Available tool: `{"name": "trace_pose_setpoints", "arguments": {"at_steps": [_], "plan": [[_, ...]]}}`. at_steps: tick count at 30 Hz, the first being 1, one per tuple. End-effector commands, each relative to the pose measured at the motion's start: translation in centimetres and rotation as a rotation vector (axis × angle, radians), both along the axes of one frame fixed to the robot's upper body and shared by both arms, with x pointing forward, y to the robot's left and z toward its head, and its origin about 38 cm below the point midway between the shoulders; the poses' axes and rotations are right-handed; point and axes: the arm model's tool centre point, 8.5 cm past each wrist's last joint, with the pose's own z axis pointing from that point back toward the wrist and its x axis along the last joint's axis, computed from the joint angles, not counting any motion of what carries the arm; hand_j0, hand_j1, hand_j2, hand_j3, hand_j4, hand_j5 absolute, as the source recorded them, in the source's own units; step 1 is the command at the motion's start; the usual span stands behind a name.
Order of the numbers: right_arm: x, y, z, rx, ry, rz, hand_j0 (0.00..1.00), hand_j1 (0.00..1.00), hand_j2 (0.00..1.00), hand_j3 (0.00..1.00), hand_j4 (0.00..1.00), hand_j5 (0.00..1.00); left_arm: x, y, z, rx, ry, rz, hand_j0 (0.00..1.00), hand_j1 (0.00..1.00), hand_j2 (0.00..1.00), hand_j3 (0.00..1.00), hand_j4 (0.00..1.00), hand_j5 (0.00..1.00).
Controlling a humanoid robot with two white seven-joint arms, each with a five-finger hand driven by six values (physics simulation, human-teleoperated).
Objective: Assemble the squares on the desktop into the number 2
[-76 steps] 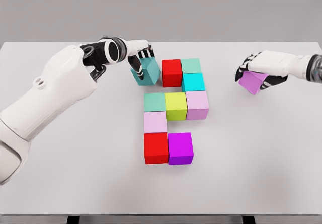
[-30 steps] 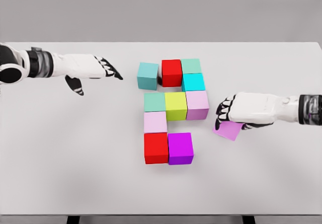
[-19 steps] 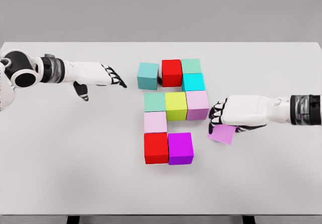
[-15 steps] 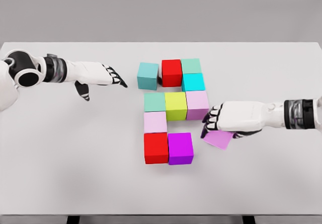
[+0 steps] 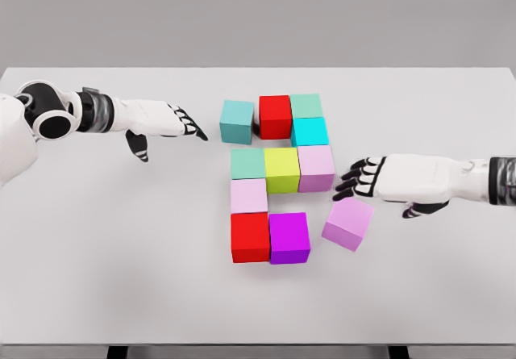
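One lilac cube [image 5: 348, 223] sits skewed on the desk [image 5: 121, 254], just right of the magenta cube [image 5: 289, 237]. Right robot hand [image 5: 364, 178] hovers above it, fingers spread, empty; square it, slide flush. Left robot hand [image 5: 172, 121] idles open.

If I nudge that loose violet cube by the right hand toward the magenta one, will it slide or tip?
The violet cube looks rigid and flat-sided, so it should probably slide rather than roll. It sits skewed to the magenta cube, so a push may rotate it. The white table looks smooth, likely offering little resistance.
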Motion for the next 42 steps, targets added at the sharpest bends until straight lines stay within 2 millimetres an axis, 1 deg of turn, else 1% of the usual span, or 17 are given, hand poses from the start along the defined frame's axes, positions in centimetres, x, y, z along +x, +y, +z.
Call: {"name": "trace_pose_setpoints", "arguments": {"at_steps": [1, 3, 4, 6, 8, 10, 13, 14, 17, 21, 24, 27, 29, 32, 37, 39, 42], "plan": [[0.9, -1.8, 3.1, 0.014, -0.08, -0.056, 1.0, 1.0, 1.0, 1.0, 1.0, 1.0, 0.1, 0.0, -0.1, -0.003, 0.003, 0.008, 1.0, 1.0, 1.0, 1.0, 1.0, 1.0], [1.5, -3.7, 4.2, 0.03, -0.114, -0.123, 1.0, 1.0, 1.0, 1.0, 1.0, 1.0, 0.2, -1.0, -0.3, 0.005, -0.001, -0.009, 1.0, 1.0, 1.0, 1.0, 1.0, 1.0], [2.1, -5.2, 4.9, 0.041, -0.135, -0.174, 1.0, 1.0, 1.0, 1.0, 1.0, 1.0, 0.2, -1.6, -0.5, 0.007, -0.004, -0.018, 1.0, 1.0, 1.0, 1.0, 1.0, 1.0], [2.6, -5.9, 4.7, 0.044, -0.133, -0.2, 1.0, 1.0, 1.0, 1.0, 1.0, 1.0, 0.6, -2.2, -0.9, 0.004, 0.006, -0.015, 1.0, 1.0, 1.0, 1.0, 1.0, 1.0], [2.7, -6.2, 3.9, -0.036, -0.153, -0.207, 1.0, 1.0, 1.0, 1.0, 1.0, 1.0, 0.7, -2.4, -0.8, 0.001, 0.005, -0.015, 1.0, 1.0, 1.0, 1.0, 1.0, 1.0], [2.6, -6.1, 3.1, -0.061, -0.143, -0.202, 1.0, 1.0, 1.0, 1.0, 1.0, 1.0, 0.8, -2.5, -0.7, 0.0, 0.003, -0.016, 1.0, 1.0, 1.0, 1.0, 1.0, 1.0], [2.1, -5.1, 0.5, -0.115, -0.099, -0.166, 1.0, 1.0, 1.0, 1.0, 1.0, 1.0, 0.9, -3.2, -1.0, 0.008, 0.002, -0.023, 1.0, 1.0, 1.0, 1.0, 1.0, 1.0], [2.0, -4.9, 0.2, -0.118, -0.091, -0.159, 1.0, 1.0, 1.0, 1.0, 1.0, 1.0, 1.0, -3.1, -1.3, 0.01, 0.007, -0.016, 1.0, 1.0, 1.0, 1.0, 1.0, 1.0], [1.7, -4.4, -0.2, -0.123, -0.082, -0.141, 1.0, 1.0, 1.0, 1.0, 1.0, 1.0, 1.0, -3.4, -1.5, 0.01, 0.013, -0.015, 1.0, 1.0, 1.0, 1.0, 1.0, 1.0], [0.8, -2.8, -0.3, -0.121, -0.082, -0.084, 1.0, 1.0, 1.0, 1.0, 1.0, 1.0, 1.0, -3.9, -1.5, 0.005, 0.012, -0.023, 1.0, 1.0, 1.0, 1.0, 1.0, 1.0], [0.5, -2.5, -0.3, -0.125, -0.082, -0.067, 1.0, 1.0, 1.0, 1.0, 1.0, 1.0, 1.2, -3.9, -1.1, 0.005, 0.004, -0.024, 1.0, 1.0, 1.0, 1.0, 1.0, 1.0], [0.1, -2.2, -0.9, -0.131, -0.067, -0.054, 1.0, 1.0, 1.0, 1.0, 1.0, 1.0, 1.4, -3.9, -0.6, 0.004, -0.004, -0.025, 1.0, 1.0, 1.0, 1.0, 1.0, 1.0], [0.0, -2.0, -1.1, -0.129, -0.062, -0.05, 1.0, 1.0, 1.0, 1.0, 1.0, 1.0, 1.3, -5.0, -0.7, -0.005, -0.003, -0.042, 1.0, 1.0, 1.0, 1.0, 1.0, 1.0], [-0.3, -1.8, -1.7, -0.134, -0.043, -0.039, 1.0, 1.0, 1.0, 1.0, 1.0, 1.0, 1.4, -5.1, -0.5, 0.004, -0.012, -0.046, 1.0, 1.0, 1.0, 1.0, 1.0, 1.0], [-0.2, -1.9, -1.5, -0.136, -0.05, -0.041, 1.0, 1.0, 1.0, 1.0, 1.0, 1.0, 1.4, -5.4, -0.4, 0.001, -0.014, -0.051, 1.0, 1.0, 1.0, 1.0, 1.0, 1.0], [0.7, -2.7, 0.0, -0.124, -0.091, -0.076, 1.0, 1.0, 1.0, 1.0, 1.0, 1.0, 1.4, -5.6, -0.5, 0.001, -0.013, -0.054, 1.0, 1.0, 1.0, 1.0, 1.0, 1.0], [1.5, -4.2, -1.3, -0.167, -0.076, -0.127, 1.0, 1.0, 1.0, 1.0, 1.0, 1.0, 1.4, -5.6, -0.4, -0.002, -0.015, -0.053, 1.0, 1.0, 1.0, 1.0, 1.0, 1.0]]}}
